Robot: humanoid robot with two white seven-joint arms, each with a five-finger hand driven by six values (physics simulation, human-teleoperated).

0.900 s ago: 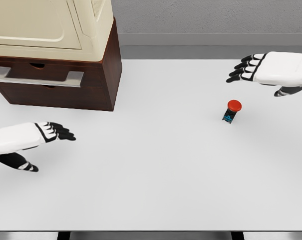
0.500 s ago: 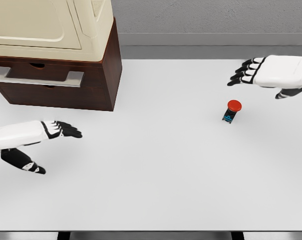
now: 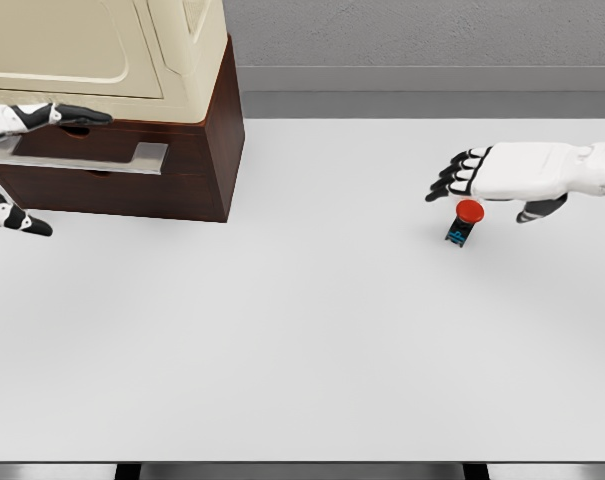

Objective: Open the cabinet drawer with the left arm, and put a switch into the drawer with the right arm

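1. The left hand (image 3: 22, 117) is showing at the picture's left edge, its fingers (image 3: 77, 114) stretched flat and holding nothing, lying just above the metal handle (image 3: 92, 155) of the drawer (image 3: 112, 160).
2. That placement is making sense as an approach for a pull: the thumb (image 3: 12, 222) is hanging well below the bar, so the hand looks to be straddling the handle instead of gripping it. Whether any finger is touching the bar is not clear.
3. The drawer is sitting flush in the dark wooden cabinet (image 3: 217, 150), so it is looking closed, and the opening step is not yet done.
4. A cream-coloured appliance (image 3: 112, 50) is resting on top of the cabinet, which is standing on the white worktop (image 3: 302, 330) at its far left corner.
5. The switch (image 3: 466, 218), a small dark block with a red round button, is sitting on the worktop at the right, well apart from the cabinet.
6. The right hand (image 3: 502, 172) is hovering palm-down just above and beside the switch, its fingers extended and relaxed, gripping nothing.
7. The hand is being held there, by my judgement, so it is ready to close on the switch once the drawer is open.
8. The switch is small and its rounded top could be slipping from a loose pinch.
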